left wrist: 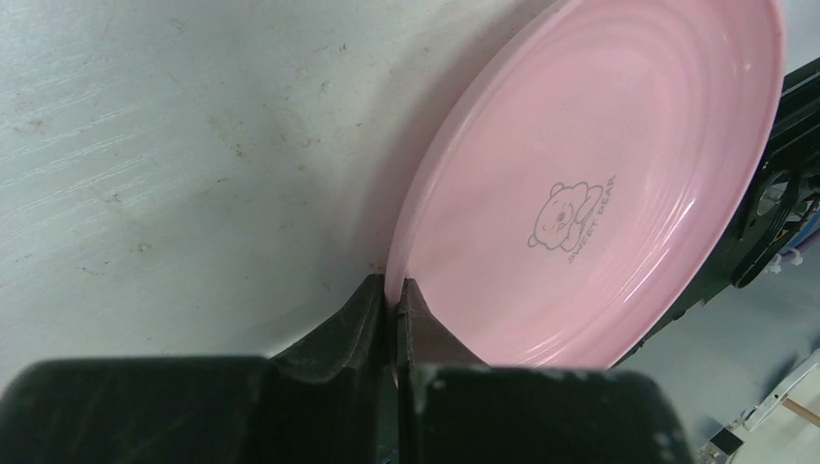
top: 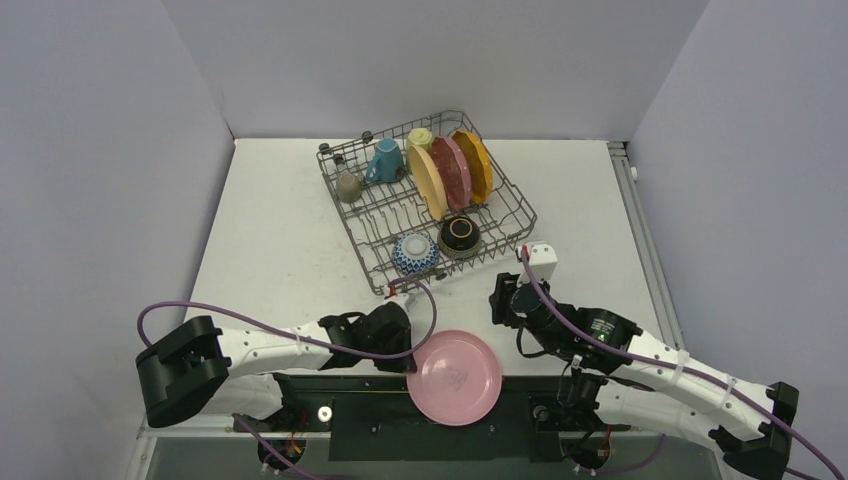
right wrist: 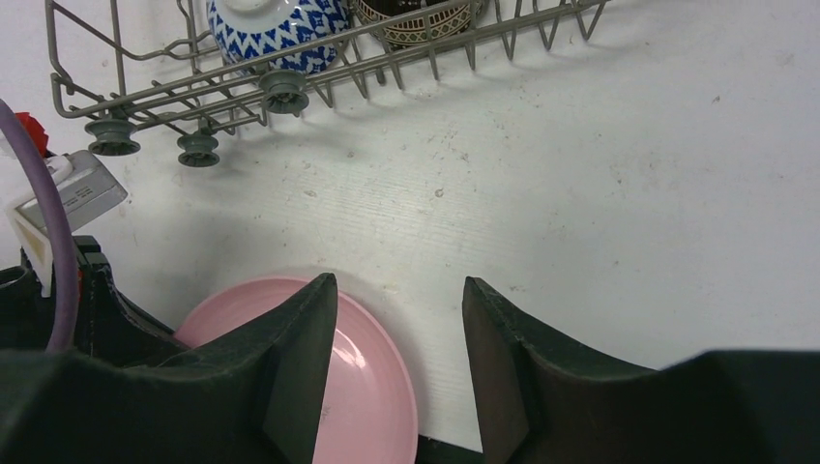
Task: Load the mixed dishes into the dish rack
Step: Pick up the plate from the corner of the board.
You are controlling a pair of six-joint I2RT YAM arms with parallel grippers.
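My left gripper (top: 412,352) (left wrist: 395,295) is shut on the rim of a light pink plate (top: 456,377) (left wrist: 590,184), which overhangs the table's near edge. The plate also shows in the right wrist view (right wrist: 372,387). My right gripper (top: 500,297) (right wrist: 398,290) is open and empty, above the table just right of the plate. The dish rack (top: 510,195) (right wrist: 145,92) holds yellow (top: 427,178), dark pink (top: 453,170) and orange (top: 476,162) plates upright, a blue mug (top: 384,160), a grey mug (top: 348,187), a pale-yellow mug (top: 419,137), a blue-white bowl (top: 414,253) (right wrist: 266,24) and a dark brown bowl (top: 460,234).
The rack's small wheels (right wrist: 285,92) face the near side. The left arm's white wrist camera with a red plug (right wrist: 58,193) sits by the rack's near corner. The left arm's purple cable (top: 250,315) loops over the table. White walls enclose the table on three sides.
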